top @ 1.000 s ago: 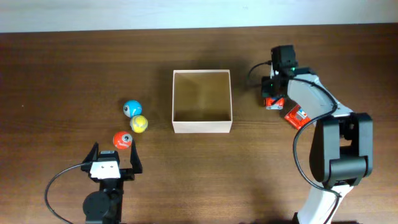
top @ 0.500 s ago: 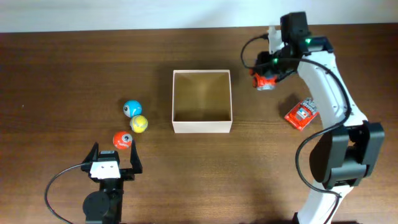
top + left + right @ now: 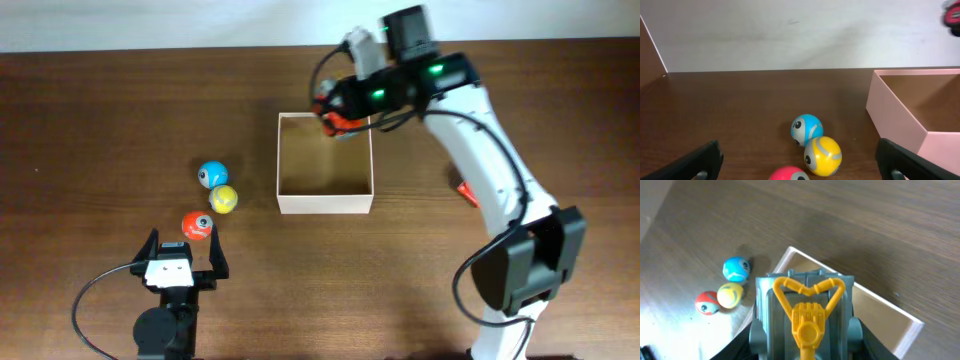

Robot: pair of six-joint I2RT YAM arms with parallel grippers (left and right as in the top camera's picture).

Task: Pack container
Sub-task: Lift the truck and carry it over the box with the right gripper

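Observation:
The container (image 3: 325, 204) stands mid-table, a square open box with cream walls and a tan inside; it also shows in the left wrist view (image 3: 895, 112) and the right wrist view (image 3: 885, 305). My right gripper (image 3: 335, 108) is shut on a toy vehicle (image 3: 342, 121), red from above, grey with a yellow part in the right wrist view (image 3: 807, 292). It holds the toy above the container's far right corner. My left gripper (image 3: 182, 262) is open and empty, just in front of the red ball (image 3: 197, 225).
A blue ball (image 3: 211, 174), a yellow ball (image 3: 223, 198) and the red ball lie left of the container, also in the left wrist view (image 3: 806, 129). A red toy vehicle lies right of the container, mostly hidden by my right arm.
My right arm has swung left with the toy, from the table right of the container to above its far right corner. The left arm has not moved.

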